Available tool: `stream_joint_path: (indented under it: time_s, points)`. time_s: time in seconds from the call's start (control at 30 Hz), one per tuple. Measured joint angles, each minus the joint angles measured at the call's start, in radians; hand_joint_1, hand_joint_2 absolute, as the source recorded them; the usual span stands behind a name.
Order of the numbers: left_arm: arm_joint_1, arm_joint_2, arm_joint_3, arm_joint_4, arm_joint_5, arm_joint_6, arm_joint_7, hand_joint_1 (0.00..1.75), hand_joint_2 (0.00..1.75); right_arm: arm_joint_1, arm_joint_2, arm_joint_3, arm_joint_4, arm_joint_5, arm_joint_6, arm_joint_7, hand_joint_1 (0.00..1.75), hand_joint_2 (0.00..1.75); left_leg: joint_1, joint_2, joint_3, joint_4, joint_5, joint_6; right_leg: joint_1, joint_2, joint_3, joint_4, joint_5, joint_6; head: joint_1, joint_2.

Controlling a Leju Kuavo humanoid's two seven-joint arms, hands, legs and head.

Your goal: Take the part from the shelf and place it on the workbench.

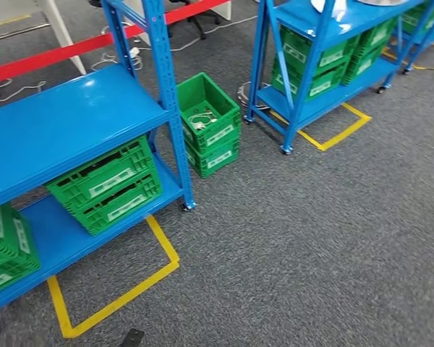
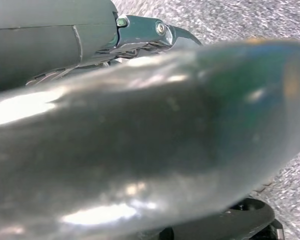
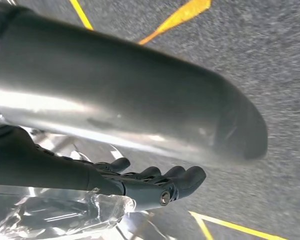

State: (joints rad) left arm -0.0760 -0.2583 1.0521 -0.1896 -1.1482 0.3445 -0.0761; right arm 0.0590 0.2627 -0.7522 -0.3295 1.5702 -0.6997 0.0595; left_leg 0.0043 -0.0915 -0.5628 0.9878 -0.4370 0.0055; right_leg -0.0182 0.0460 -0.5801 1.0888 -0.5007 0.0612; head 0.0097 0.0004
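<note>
Two blue shelves stand ahead in the head view, the near one (image 1: 67, 123) on the left and a second (image 1: 313, 94) at the back right. Pale items lie on the second shelf's top (image 1: 327, 6) and in an open green crate (image 1: 207, 116) on the floor between them. Beside my left hand (image 2: 156, 30) a wide shiny silver surface (image 2: 148, 145) hides the fingers, so I cannot tell whether that hand holds anything. My right hand (image 3: 160, 182) has its fingers stretched out with nothing in them, next to a similar silver surface (image 3: 122, 100). I cannot tell what these surfaces are.
Green crates (image 1: 105, 184) sit on the near shelf's lower level, and more (image 1: 318, 61) fill the far shelf. Yellow tape (image 1: 116, 296) marks the grey carpet. A red barrier strip (image 1: 78, 47) runs behind the near shelf. Crumpled clear film (image 3: 65, 215) shows by my right wrist.
</note>
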Motion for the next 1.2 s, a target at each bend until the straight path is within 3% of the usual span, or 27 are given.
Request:
stream_joint_path:
  time_s: [0.07,0.13,0.17,0.23,0.3,0.37,0.43,0.47,0.5,0.57,0.6,0.67,0.73,0.8,0.87,0.9,0.97,1.03,1.1,1.17,1.2]
  points:
    - [-0.001,0.000,0.000,0.000,0.000,-0.001,-0.001,0.00,0.00,-0.001,0.001,0.000,0.000,0.000,0.000,-0.003,0.00,0.00,0.001,-0.021,-0.007,0.003,0.002,-0.014,-0.003,0.029,0.029,-0.060,0.010,-0.008,0.000,0.000]
    - [0.001,0.001,0.000,0.000,0.000,-0.003,0.001,0.00,0.00,-0.002,0.001,0.001,0.000,0.001,0.000,-0.008,0.00,0.00,0.005,-0.039,-0.013,-0.002,0.009,-0.026,0.000,0.016,0.033,-0.063,0.012,-0.024,-0.001,0.000]
    - [0.004,0.001,0.000,0.000,-0.001,-0.005,0.003,0.00,0.00,-0.002,0.001,0.002,0.000,0.001,0.000,-0.011,0.00,0.00,0.006,-0.034,-0.017,0.001,0.007,-0.031,0.001,0.007,0.034,-0.064,0.014,-0.032,-0.001,0.000]
    - [0.005,0.001,0.000,0.000,-0.002,-0.007,0.011,0.00,0.00,-0.002,0.001,0.002,-0.002,0.001,0.000,-0.014,0.00,0.00,0.003,0.010,-0.044,0.057,-0.030,-0.039,0.001,-0.016,0.034,-0.068,0.018,-0.045,-0.006,0.000]
    - [0.001,0.001,0.000,0.000,-0.003,-0.009,0.019,0.00,0.00,0.002,0.001,0.004,-0.004,0.001,0.000,-0.013,0.00,0.00,0.001,0.062,-0.103,0.180,-0.094,-0.043,0.004,-0.043,0.035,-0.068,0.017,-0.053,-0.013,0.000]
    - [0.000,0.001,0.000,0.000,-0.003,-0.010,0.025,0.00,0.00,0.005,0.001,0.006,-0.005,0.001,0.000,-0.007,0.00,0.00,0.001,0.075,-0.147,0.270,-0.123,-0.043,0.008,-0.074,0.035,-0.068,0.015,-0.057,-0.014,0.000]
    - [0.002,0.002,0.000,0.000,-0.003,-0.010,0.027,0.00,0.00,0.005,0.001,0.011,-0.005,0.001,0.000,0.002,0.00,0.00,0.000,0.082,-0.128,0.237,-0.085,-0.038,0.010,-0.100,0.037,-0.068,0.012,-0.058,-0.014,0.000]
    - [0.002,0.002,0.000,0.000,-0.003,-0.010,0.028,0.00,0.00,0.005,0.001,0.014,-0.005,0.001,0.000,0.006,0.00,0.00,-0.002,0.096,-0.097,0.181,-0.052,-0.034,0.011,-0.111,0.039,-0.068,0.010,-0.057,-0.014,0.000]
    - [0.001,0.002,0.000,0.000,-0.003,-0.009,0.028,0.00,0.00,0.004,0.001,0.016,-0.004,0.001,0.000,0.009,0.00,0.00,-0.007,0.124,-0.062,0.116,-0.025,-0.029,0.014,-0.122,0.041,-0.067,0.008,-0.053,-0.014,0.000]
    - [-0.003,0.002,0.000,0.000,-0.002,-0.007,0.028,0.00,0.00,0.004,0.001,0.020,-0.004,0.001,0.000,0.011,0.00,0.00,-0.015,0.167,-0.017,0.028,-0.003,-0.019,0.021,-0.142,0.045,-0.065,0.002,-0.045,-0.013,0.000]
    - [-0.005,0.001,0.000,0.000,-0.002,-0.007,0.028,0.00,0.00,0.005,0.001,0.020,-0.004,0.001,0.000,0.011,0.00,0.00,-0.018,0.173,-0.011,0.012,-0.004,-0.015,0.024,-0.153,0.047,-0.065,-0.001,-0.041,-0.013,0.000]
    - [-0.004,0.000,0.000,0.000,-0.002,-0.006,0.028,0.00,0.00,0.004,0.001,0.021,-0.004,0.001,0.000,0.011,0.00,0.00,-0.016,0.148,-0.012,0.005,-0.003,-0.007,0.024,-0.169,0.052,-0.066,-0.006,-0.031,-0.012,0.000]
    - [-0.001,0.000,0.001,0.000,-0.001,-0.006,0.028,0.00,0.00,0.002,0.001,0.024,-0.004,0.001,0.000,0.010,0.00,0.00,-0.009,0.123,-0.010,0.000,0.001,0.000,0.021,-0.125,0.038,-0.028,-0.035,-0.019,-0.008,0.000]
    - [-0.002,-0.001,0.001,0.000,-0.001,-0.005,0.027,0.00,0.00,0.002,0.001,0.025,-0.004,0.000,-0.001,0.008,0.00,0.00,-0.005,0.099,-0.011,-0.001,0.004,0.007,0.018,-0.066,-0.017,0.089,-0.092,-0.010,-0.002,0.000]
    - [-0.004,-0.001,0.001,0.000,0.000,-0.005,0.025,0.00,0.00,0.006,0.001,0.025,-0.004,-0.001,-0.001,0.004,0.00,0.00,-0.004,0.070,-0.013,0.000,0.005,0.010,0.017,-0.052,-0.076,0.199,-0.127,-0.008,-0.001,0.000]
    - [-0.003,-0.001,0.001,0.000,0.000,-0.005,0.024,0.00,0.00,0.008,0.001,0.025,-0.004,-0.002,-0.001,0.001,0.00,0.00,-0.004,0.054,-0.012,0.000,0.005,0.010,0.017,-0.050,-0.085,0.210,-0.118,-0.008,-0.001,0.000]
    - [-0.002,-0.001,0.002,0.000,0.001,-0.006,0.023,0.00,0.00,0.009,0.001,0.025,-0.004,-0.002,-0.001,-0.004,0.00,0.00,-0.002,0.023,-0.010,0.001,0.007,0.007,0.013,-0.035,-0.049,0.119,-0.054,-0.010,-0.001,0.000]
    - [-0.003,-0.001,0.002,0.000,0.002,-0.007,0.021,0.00,0.00,0.008,0.001,0.025,-0.004,-0.002,0.000,-0.007,0.00,0.00,-0.002,-0.004,-0.012,0.003,0.008,-0.002,0.005,0.019,0.008,-0.009,-0.002,-0.011,-0.001,0.000]
    - [-0.003,-0.001,0.002,0.000,0.003,-0.007,0.019,0.00,0.00,0.008,0.002,0.025,-0.004,-0.002,0.000,-0.009,0.00,0.00,-0.001,-0.027,-0.017,0.002,0.012,-0.016,0.002,0.051,0.032,-0.058,0.004,-0.018,-0.002,0.000]
    - [0.000,0.000,0.002,0.000,0.004,-0.006,0.017,0.00,0.00,0.007,0.002,0.025,-0.004,-0.002,0.000,-0.010,0.00,0.00,0.003,-0.045,-0.023,-0.002,0.019,-0.029,0.004,0.028,0.038,-0.062,0.009,-0.033,-0.002,0.000]
    - [0.002,0.000,0.002,0.000,0.004,-0.006,0.016,0.00,0.00,0.007,0.002,0.025,-0.004,-0.002,0.000,-0.010,0.00,0.00,0.002,-0.035,-0.028,0.005,0.014,-0.035,0.003,0.016,0.040,-0.063,0.011,-0.040,-0.005,0.000]
